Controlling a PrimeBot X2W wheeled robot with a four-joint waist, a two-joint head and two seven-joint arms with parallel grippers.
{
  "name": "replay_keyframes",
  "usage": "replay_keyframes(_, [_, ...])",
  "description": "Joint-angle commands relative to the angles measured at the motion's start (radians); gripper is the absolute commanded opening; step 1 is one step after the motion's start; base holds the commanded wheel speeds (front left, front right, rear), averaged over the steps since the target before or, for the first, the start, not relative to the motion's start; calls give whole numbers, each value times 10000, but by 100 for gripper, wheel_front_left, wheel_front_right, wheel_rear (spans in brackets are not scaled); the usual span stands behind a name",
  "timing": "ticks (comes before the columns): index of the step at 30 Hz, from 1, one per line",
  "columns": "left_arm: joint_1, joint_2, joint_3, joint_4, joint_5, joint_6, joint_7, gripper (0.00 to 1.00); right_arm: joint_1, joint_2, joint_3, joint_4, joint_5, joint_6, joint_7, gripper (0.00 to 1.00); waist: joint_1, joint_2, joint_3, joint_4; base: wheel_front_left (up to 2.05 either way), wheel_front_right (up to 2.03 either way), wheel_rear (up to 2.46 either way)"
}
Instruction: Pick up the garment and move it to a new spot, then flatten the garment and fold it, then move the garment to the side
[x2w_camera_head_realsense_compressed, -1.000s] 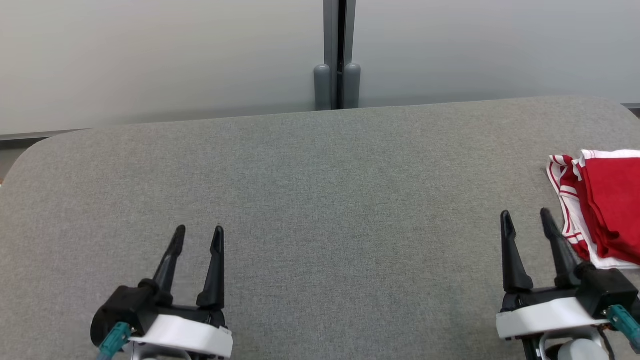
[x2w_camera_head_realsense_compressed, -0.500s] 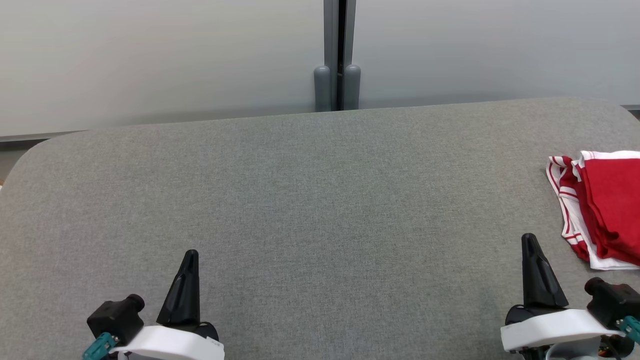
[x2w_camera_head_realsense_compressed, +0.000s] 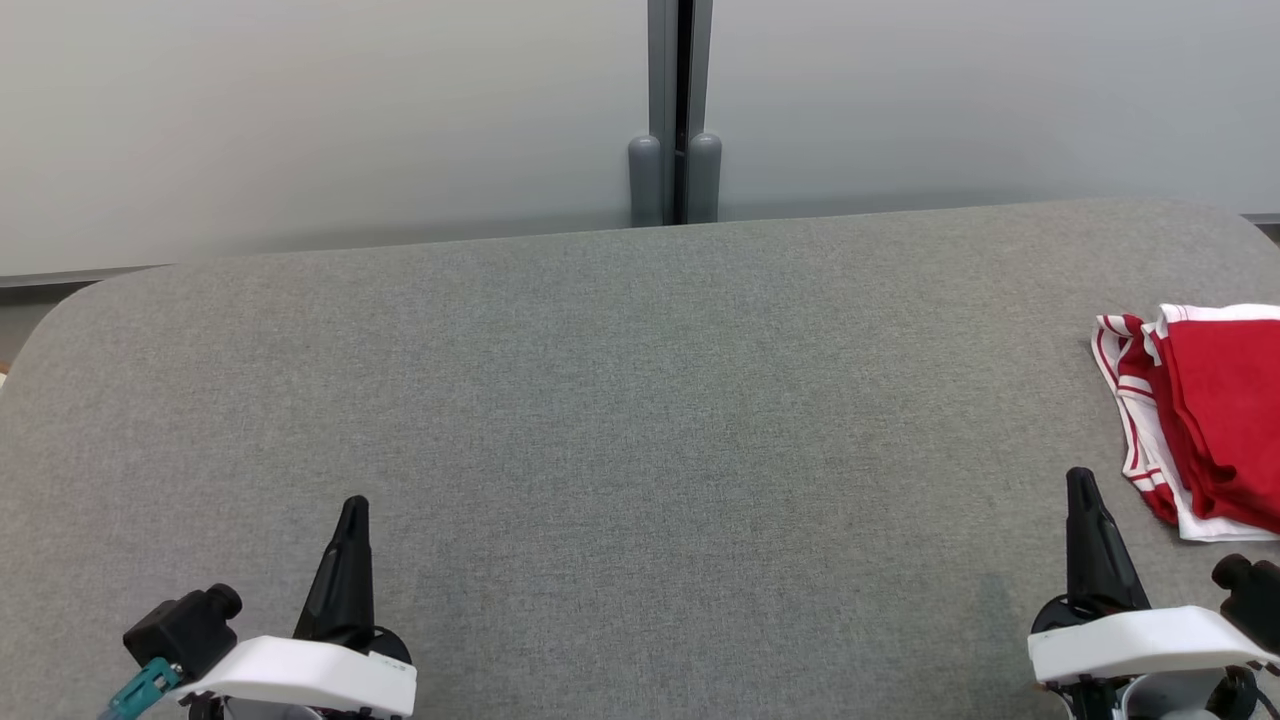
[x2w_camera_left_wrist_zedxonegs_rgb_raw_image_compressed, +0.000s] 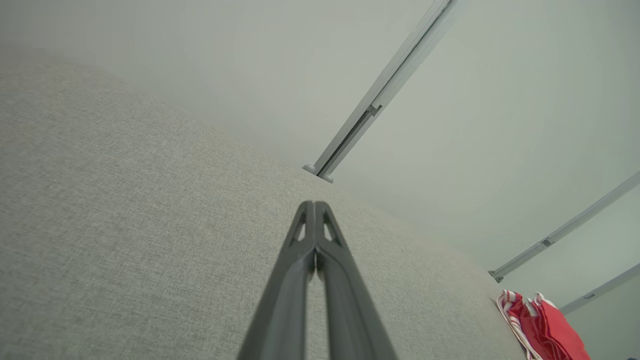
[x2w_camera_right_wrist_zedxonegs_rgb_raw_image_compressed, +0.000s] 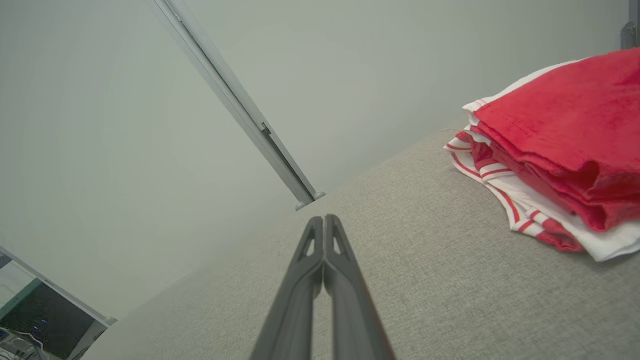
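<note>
The garment lies folded at the right side of the table, about midway between near and far. It is red, with white and red-striped layers showing under it along its left and near edges. The right border of the head view cuts it off, so how close it lies to the table's right edge cannot be told. In the right wrist view it rests flat on the grey cloth as a low stack.

The right gripper sits near and just left of the garment, apart from it, with a strip of grey cloth between them. Its 2 dark fingers are pressed together to a single point and hold nothing. The left gripper is at the near left, well apart from the garment. Its 2 fingers are likewise closed on nothing, and the left wrist view shows them meeting at the tips.

Between the 2 grippers a wide open stretch of grey cloth runs to the far edge. That edge is straight, and it curves into a rounded corner at the far left and another at the far right, beyond the garment. Pale wall panels stand right behind the far edge. A grey post with 2 rounded feet joins them at the middle.
</note>
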Motion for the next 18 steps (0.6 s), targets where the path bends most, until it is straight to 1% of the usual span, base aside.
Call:
replay_keyframes(1, [-342, 83, 94, -110, -327, -55, 49, 0, -263, -88, -59, -132, 347, -4, 67, 0, 0, 0, -4, 1, 0, 0, 0])
replay_keyframes(18, [-517, 138, 459, -14, -2546, -180, 633, 0, -357, -127, -269, -97, 2805, -5, 660, 0, 0, 0, -67, 7, 0, 0, 0])
